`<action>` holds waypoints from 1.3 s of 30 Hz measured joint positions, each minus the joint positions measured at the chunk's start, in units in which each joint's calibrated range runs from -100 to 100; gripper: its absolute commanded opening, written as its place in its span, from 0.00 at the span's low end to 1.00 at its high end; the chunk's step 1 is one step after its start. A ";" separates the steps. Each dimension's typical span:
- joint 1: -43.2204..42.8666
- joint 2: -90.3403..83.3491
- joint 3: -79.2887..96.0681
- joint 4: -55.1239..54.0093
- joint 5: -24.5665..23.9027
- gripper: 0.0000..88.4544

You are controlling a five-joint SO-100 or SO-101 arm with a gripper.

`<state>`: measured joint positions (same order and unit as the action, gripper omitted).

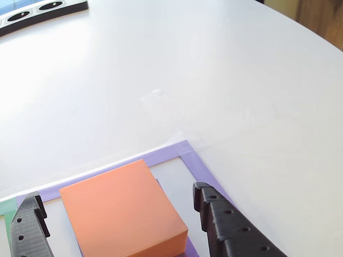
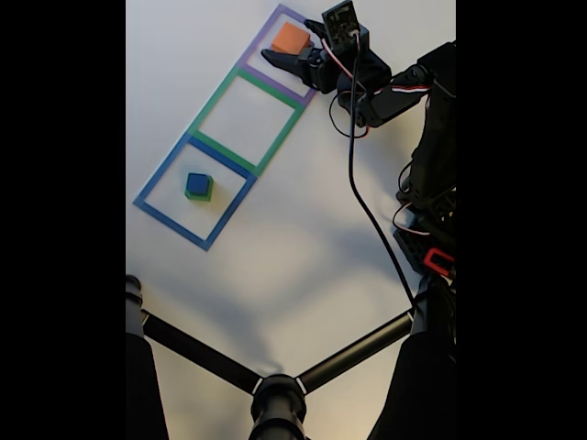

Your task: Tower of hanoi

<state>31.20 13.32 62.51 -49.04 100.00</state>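
Note:
The orange block (image 1: 120,211) sits inside the purple tape square (image 1: 182,150), with a thin sliver of the purple block (image 1: 191,248) showing under its edge. My gripper (image 1: 117,193) is open, one black finger on each side of the orange block, and neither finger clearly touches it. In the fixed view the orange block (image 2: 290,38) lies at the top with the gripper (image 2: 293,42) around it. The small blue cube (image 2: 197,183) rests on the green block (image 2: 207,194) inside the blue tape square (image 2: 151,188) at the lower left.
The green tape square (image 2: 213,101) lies between the other two squares. A black stand with splayed legs (image 2: 275,390) crosses the bottom of the fixed view. A black panel (image 1: 43,10) sits at the far left corner, and the table's curved edge (image 1: 321,40) runs along the far right.

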 measured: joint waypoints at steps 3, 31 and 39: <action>-0.30 0.00 0.00 0.00 0.00 0.33; -0.80 1.51 1.29 -3.35 0.00 0.33; -0.90 1.51 1.63 -3.91 0.00 0.21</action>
<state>30.30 14.84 64.14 -52.95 100.00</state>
